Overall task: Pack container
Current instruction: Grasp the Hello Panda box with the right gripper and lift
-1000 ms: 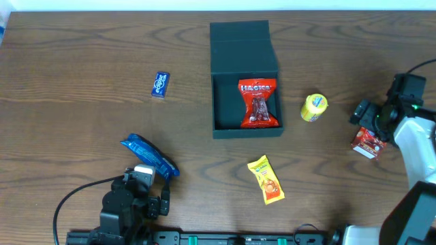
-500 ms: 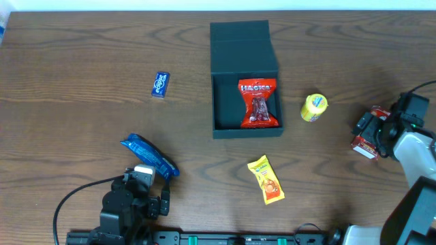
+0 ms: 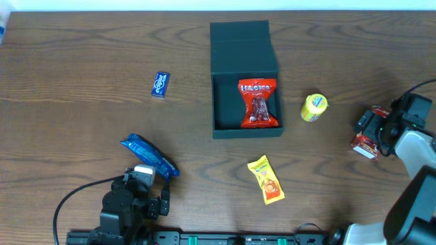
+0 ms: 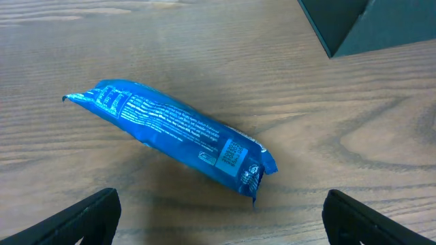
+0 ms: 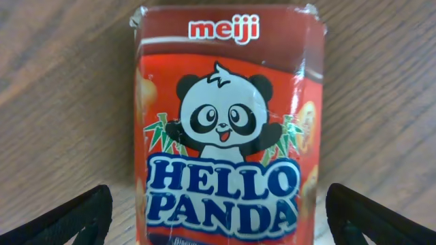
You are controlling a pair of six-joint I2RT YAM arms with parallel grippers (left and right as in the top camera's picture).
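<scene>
The dark teal container (image 3: 225, 129) stands open at the table's middle back, its flap lid (image 3: 241, 46) laid back. A red snack packet (image 3: 259, 103) lies inside it. My right gripper (image 3: 371, 133) is open at the far right, its fingers either side of a red Hello Panda packet (image 5: 228, 129) without touching it; the packet also shows in the overhead view (image 3: 364, 143). My left gripper (image 4: 218, 218) is open and empty at the near left, just short of a blue snack packet (image 4: 170, 133), also in the overhead view (image 3: 150, 156).
A small blue packet (image 3: 160, 85) lies at the left. A yellow round snack (image 3: 315, 107) sits right of the container. A yellow-orange packet (image 3: 266, 179) lies in front of it. The container's corner shows in the left wrist view (image 4: 368, 24).
My right gripper has moved toward the table's near side and come down over the Hello Panda packet. The left arm has not moved.
</scene>
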